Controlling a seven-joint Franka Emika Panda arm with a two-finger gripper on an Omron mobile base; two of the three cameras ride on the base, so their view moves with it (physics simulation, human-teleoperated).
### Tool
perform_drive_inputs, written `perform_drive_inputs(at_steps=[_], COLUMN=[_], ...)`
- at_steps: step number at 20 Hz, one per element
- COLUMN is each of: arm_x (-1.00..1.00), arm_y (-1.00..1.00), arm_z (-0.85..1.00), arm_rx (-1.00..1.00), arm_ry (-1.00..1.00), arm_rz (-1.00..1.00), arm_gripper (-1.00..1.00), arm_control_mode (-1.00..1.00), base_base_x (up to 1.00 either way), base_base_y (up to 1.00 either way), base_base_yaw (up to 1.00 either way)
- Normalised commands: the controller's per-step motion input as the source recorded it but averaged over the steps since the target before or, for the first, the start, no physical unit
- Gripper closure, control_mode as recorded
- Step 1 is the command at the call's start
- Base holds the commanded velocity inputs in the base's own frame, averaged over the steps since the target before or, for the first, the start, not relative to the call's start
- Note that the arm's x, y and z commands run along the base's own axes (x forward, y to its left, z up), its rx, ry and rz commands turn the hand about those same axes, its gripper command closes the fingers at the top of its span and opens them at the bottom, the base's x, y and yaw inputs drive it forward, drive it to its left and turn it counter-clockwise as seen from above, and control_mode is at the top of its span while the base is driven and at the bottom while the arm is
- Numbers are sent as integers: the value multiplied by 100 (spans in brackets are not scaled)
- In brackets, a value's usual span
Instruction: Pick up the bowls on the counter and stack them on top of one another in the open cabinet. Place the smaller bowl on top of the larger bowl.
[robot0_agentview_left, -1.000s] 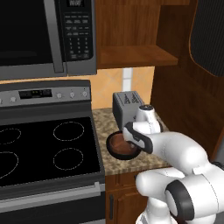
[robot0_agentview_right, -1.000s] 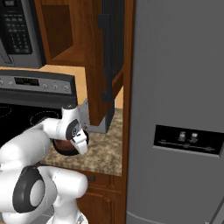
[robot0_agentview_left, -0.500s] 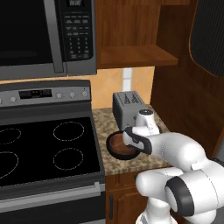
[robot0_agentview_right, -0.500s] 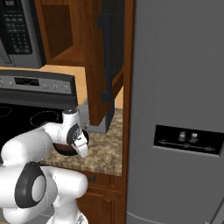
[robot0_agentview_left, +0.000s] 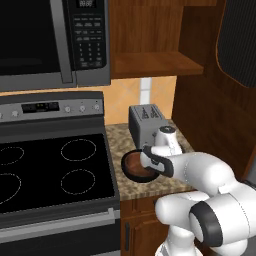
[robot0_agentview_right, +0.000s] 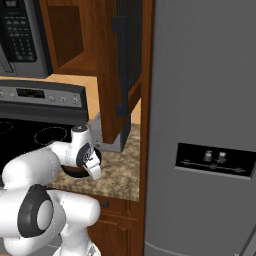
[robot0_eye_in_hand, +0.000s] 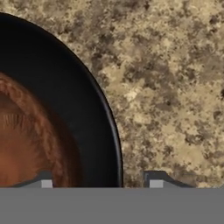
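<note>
The reddish-brown smaller bowl (robot0_agentview_left: 134, 162) sits inside the wide black larger bowl (robot0_agentview_left: 131, 174) on the granite counter (robot0_agentview_left: 150, 186), in front of the toaster. My gripper (robot0_agentview_left: 148, 161) reaches down onto the bowls' right side. In the hand view the gripper (robot0_eye_in_hand: 99, 180) is open and straddles the rim of the black bowl (robot0_eye_in_hand: 87, 118). One fingertip is over the brown bowl (robot0_eye_in_hand: 22, 140), and the other fingertip (robot0_eye_in_hand: 155, 178) is over bare counter (robot0_eye_in_hand: 175, 87). The cabinet shelf (robot0_agentview_left: 155, 62) is up above, with nothing on it.
A grey toaster (robot0_agentview_left: 145, 122) stands right behind the bowls. The black stovetop (robot0_agentview_left: 50, 170) borders the counter on the left, with the microwave (robot0_agentview_left: 50, 40) above it. The open cabinet door (robot0_agentview_right: 122, 75) hangs over the counter, and the fridge (robot0_agentview_right: 210, 125) stands to the right.
The hand has sunk slightly toward the bowls' right rim. The bowls have not moved.
</note>
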Motion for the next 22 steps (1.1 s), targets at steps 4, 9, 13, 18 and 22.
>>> perform_drive_inputs(at_steps=[4, 9, 13, 18, 22], arm_x=[0, -35, -66, -58, -39], arm_y=[0, 0, 0, 0, -1], arm_z=[0, 60, 100, 100, 100], arm_rx=[0, 0, 0, 0, 2], arm_ry=[0, -12, -29, -36, -34], arm_rz=[0, 0, -3, -6, -16], arm_gripper=[100, 100, 100, 100, 100], arm_control_mode=[-100, -100, -100, -100, -100], base_base_x=[0, 0, 0, 0, 0], base_base_y=[0, 0, 0, 0, 0], base_base_yaw=[0, 0, 0, 0, 0])
